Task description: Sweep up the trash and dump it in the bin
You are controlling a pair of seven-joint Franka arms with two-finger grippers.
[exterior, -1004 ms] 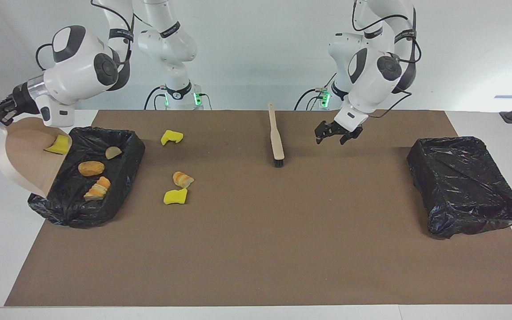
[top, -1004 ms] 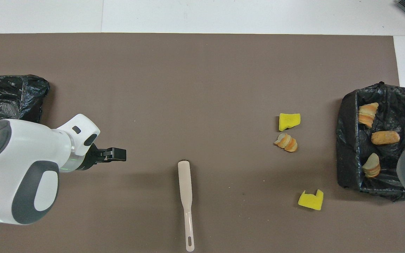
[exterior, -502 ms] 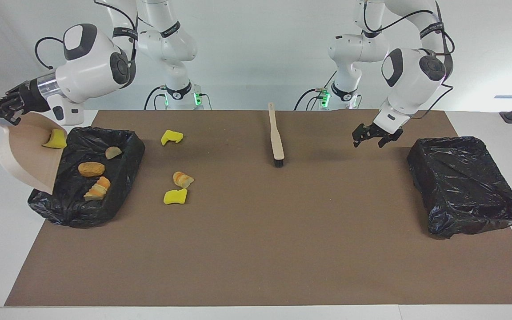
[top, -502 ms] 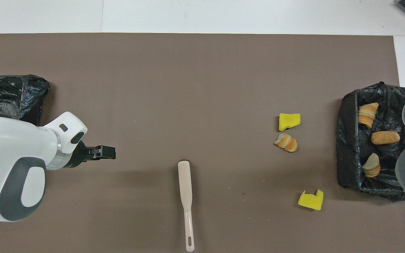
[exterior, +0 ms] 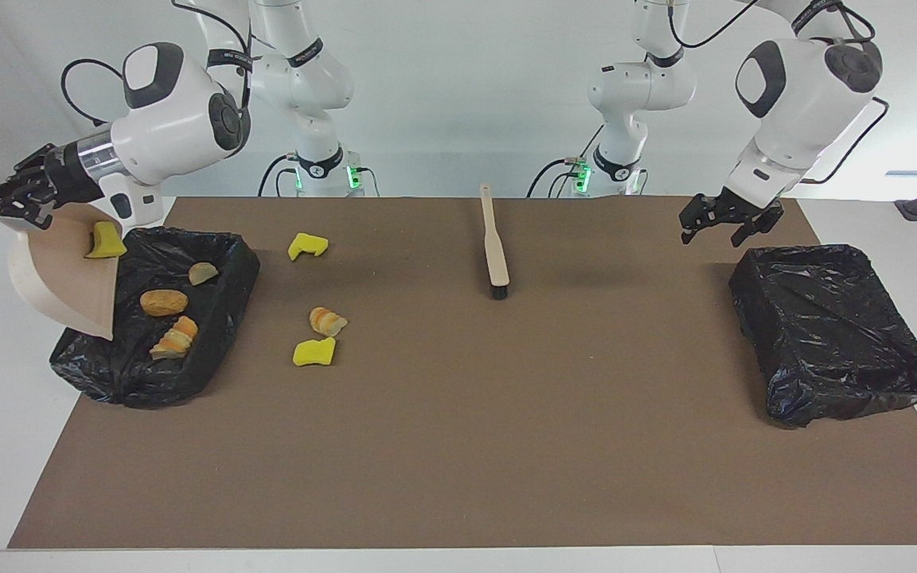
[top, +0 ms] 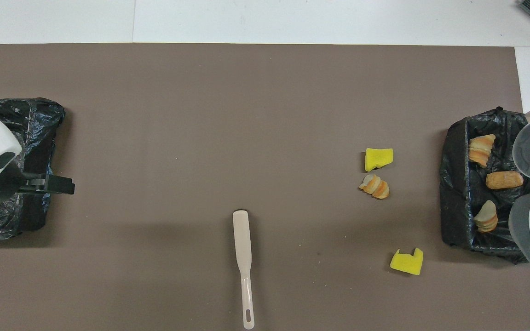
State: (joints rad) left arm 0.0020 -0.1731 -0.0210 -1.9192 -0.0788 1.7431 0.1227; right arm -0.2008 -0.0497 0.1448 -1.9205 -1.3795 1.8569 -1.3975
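Low in the left half of the facing view, a sponge piece [exterior: 314,351] and a bread chunk [exterior: 328,321] are seen on the surface beside the bin [exterior: 232,306]. Both are judged light, the sponge soft and the bread apt to roll. Higher up lie a second sponge piece [exterior: 307,245] and the brush [exterior: 494,247], which is best taken by its slim handle. At upper left the stiff dustpan [exterior: 52,278] is held by its handle in the closed right gripper [exterior: 17,203] and tilted over the bin, with a third sponge piece [exterior: 105,241] on it. At upper right the left gripper [exterior: 729,223] hangs open.

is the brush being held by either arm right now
No, the brush lies alone on the brown mat, with neither gripper touching it.
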